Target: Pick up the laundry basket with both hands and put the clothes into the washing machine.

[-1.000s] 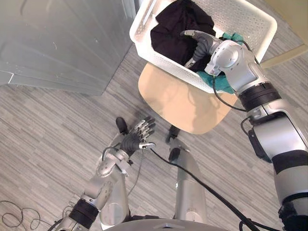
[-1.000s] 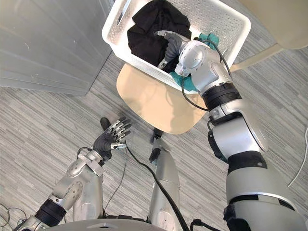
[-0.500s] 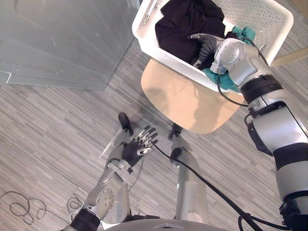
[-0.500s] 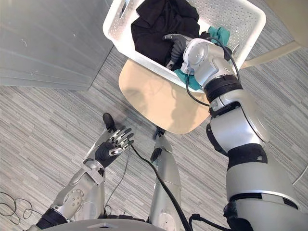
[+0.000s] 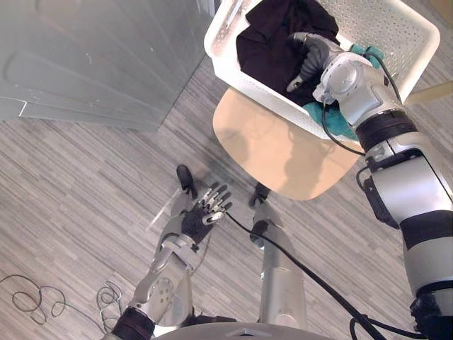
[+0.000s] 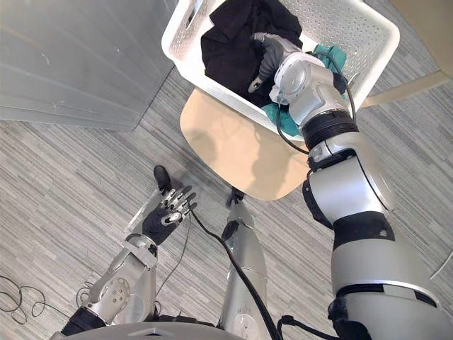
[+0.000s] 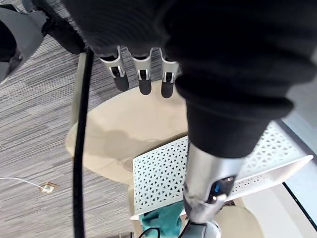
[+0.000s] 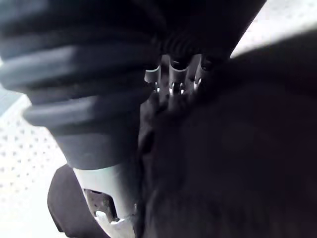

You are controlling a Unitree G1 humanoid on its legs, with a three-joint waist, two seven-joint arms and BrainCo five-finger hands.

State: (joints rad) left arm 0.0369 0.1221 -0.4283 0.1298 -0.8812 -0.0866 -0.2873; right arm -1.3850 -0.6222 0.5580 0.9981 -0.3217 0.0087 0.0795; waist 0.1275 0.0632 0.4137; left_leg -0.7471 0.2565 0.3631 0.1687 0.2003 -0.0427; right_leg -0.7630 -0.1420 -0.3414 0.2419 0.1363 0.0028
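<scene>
Two garments, a black garment (image 5: 272,35) and a teal cloth (image 5: 329,115), lie in the white laundry basket (image 5: 386,28), which sits unlifted on a round beige stool (image 5: 283,152); nothing is loaded yet. The right hand (image 5: 315,55) reaches into the black garment; whether it grips, I cannot tell. The left hand (image 5: 203,216) hangs low over the floor, fingers spread, empty.

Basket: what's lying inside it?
A black garment, a teal cloth partly hidden, and the right hand on the garment. Anything beneath them is covered.
</scene>
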